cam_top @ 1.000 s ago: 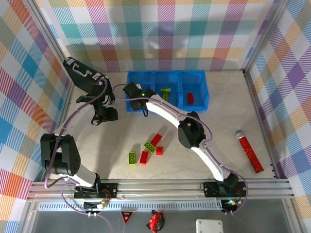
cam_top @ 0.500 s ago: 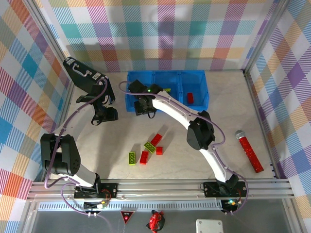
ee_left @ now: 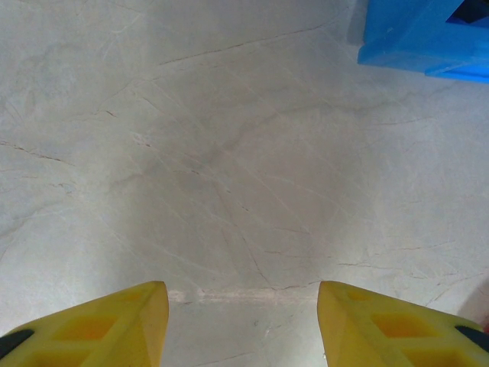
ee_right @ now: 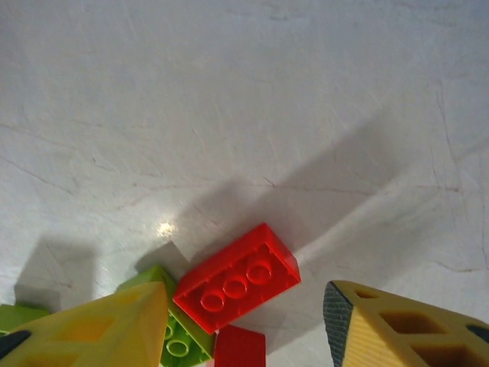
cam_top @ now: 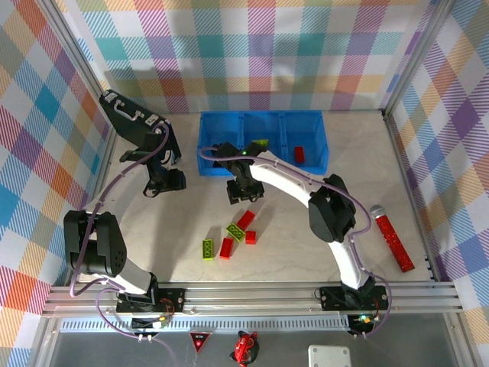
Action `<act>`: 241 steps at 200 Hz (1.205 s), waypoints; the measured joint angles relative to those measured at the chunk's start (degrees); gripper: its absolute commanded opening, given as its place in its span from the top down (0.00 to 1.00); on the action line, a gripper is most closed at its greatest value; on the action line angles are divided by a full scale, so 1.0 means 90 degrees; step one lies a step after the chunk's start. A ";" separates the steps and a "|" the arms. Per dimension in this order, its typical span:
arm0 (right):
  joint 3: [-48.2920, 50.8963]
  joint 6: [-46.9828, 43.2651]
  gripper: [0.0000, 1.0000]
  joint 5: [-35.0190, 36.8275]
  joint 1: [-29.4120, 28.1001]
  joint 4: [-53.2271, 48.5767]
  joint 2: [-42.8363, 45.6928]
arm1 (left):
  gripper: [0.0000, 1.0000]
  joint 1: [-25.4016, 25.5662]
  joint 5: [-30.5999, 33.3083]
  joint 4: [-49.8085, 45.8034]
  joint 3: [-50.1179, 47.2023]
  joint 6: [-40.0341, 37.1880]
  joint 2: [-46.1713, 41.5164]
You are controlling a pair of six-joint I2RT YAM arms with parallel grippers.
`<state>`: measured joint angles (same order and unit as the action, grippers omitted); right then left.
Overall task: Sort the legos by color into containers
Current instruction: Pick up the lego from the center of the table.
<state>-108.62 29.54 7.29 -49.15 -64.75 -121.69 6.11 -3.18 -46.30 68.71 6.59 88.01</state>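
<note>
Loose legos lie mid-table: a red brick (cam_top: 245, 220), a lime-green one (cam_top: 235, 232), a small red one (cam_top: 250, 236), a red one (cam_top: 226, 247) and a green one (cam_top: 207, 248). The blue tray of containers (cam_top: 263, 119) holds a green lego (cam_top: 260, 144) in its middle compartment and a red lego (cam_top: 299, 154) in its right one. My right gripper (cam_top: 243, 191) hovers open just behind the pile. In its wrist view, the red brick (ee_right: 237, 277) lies between the fingers of the right gripper (ee_right: 244, 306), beside a green brick (ee_right: 179, 336). My left gripper (cam_top: 164, 182) (ee_left: 243, 306) stands open over bare table.
A black case (cam_top: 130, 115) leans at the back left corner. A red glittery stick (cam_top: 392, 237) lies at the right side. The tray's corner (ee_left: 420, 38) shows ahead of the left gripper. Checked walls close in the table on three sides.
My right arm has swung from over the tray's left compartment toward the near side, now over the table by the pile, its jaws a little wider. The left arm has not moved.
</note>
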 measured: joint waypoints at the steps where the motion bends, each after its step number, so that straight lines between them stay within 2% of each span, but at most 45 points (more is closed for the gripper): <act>1: 0.0022 -0.0002 0.40 -0.0007 0.0000 0.0007 0.0015 | 0.46 0.0000 0.0002 0.0000 0.0000 0.0000 0.0000; 41: 0.0520 -0.0270 0.28 -0.0136 -0.0090 0.0117 0.0163 | 0.46 0.0000 0.0000 -0.0002 0.0000 0.0000 0.0000; 74: 0.0682 -0.0347 0.25 -0.0092 -0.0168 0.0153 0.0160 | 0.46 0.0000 -0.0032 -0.0002 0.0000 0.0000 0.0000; 86: 0.0682 -0.0219 0.27 0.0024 -0.0168 0.0165 0.0160 | 0.46 0.0000 -0.0036 -0.0002 0.0000 0.0000 0.0000; 120: 0.0709 0.0954 0.36 0.0134 -0.0172 0.0221 0.0158 | 0.46 0.0000 -0.0046 -0.0002 0.0000 0.0000 0.0000; 175: 0.1263 0.3417 0.35 -0.0039 -0.0216 0.0481 0.0219 | 0.46 -0.0005 -0.0049 -0.0002 0.0000 -0.0002 0.0000; 241: 0.1326 0.4668 0.42 -0.0634 -0.0216 0.0831 0.0245 | 0.46 -0.0005 -0.0063 -0.0002 0.0000 -0.0002 0.0000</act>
<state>-96.68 71.55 1.58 -51.09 -57.28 -119.48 6.07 -3.75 -46.33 68.71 6.57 88.01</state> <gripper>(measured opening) 0.593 0.542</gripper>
